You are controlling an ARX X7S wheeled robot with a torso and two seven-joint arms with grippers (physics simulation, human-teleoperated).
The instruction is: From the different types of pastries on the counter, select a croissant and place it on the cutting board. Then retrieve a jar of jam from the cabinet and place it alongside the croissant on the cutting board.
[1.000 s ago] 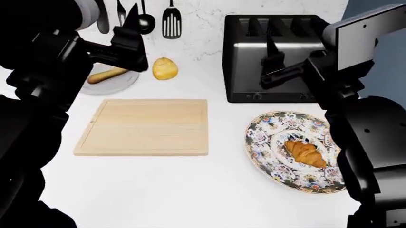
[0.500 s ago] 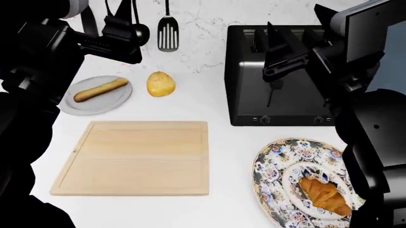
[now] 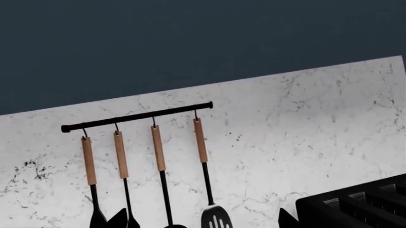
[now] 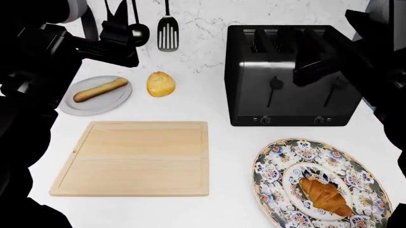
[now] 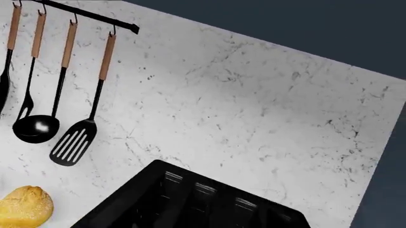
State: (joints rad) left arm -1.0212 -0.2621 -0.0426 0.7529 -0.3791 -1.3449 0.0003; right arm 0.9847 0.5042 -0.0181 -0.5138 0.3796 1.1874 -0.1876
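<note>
Three pastries on counter [image 4: 216, 142]: croissant [image 4: 325, 196] on floral plate [image 4: 279, 161], bread stick [image 4: 100, 90] on grey plate [image 4: 95, 105], bun [image 4: 160, 84] beside it. Cutting board [image 4: 133, 157] bare. Left gripper [image 4: 117, 35] and right gripper [image 4: 317, 66] raised; jaw spread cannot be told.

Marbled white backsplash [image 3: 285, 123], grey-veined, running on a slant beneath a dark blue-grey wall [image 3: 190, 38]. Black utensil rail [image 3: 136, 117] mounted on the marble. Four utensils hang from it on hooks, each with a light-wood handle [image 3: 158, 148] and black shaft. Of their heads, only the slotted spatula [image 3: 214, 219] at 6 o'clock can be identified; the rest are cropped. Black toaster [image 3: 355, 206], slotted top, at 4 o'clock. Two dark pointed tips at the lower edge, nature unclear.
</note>
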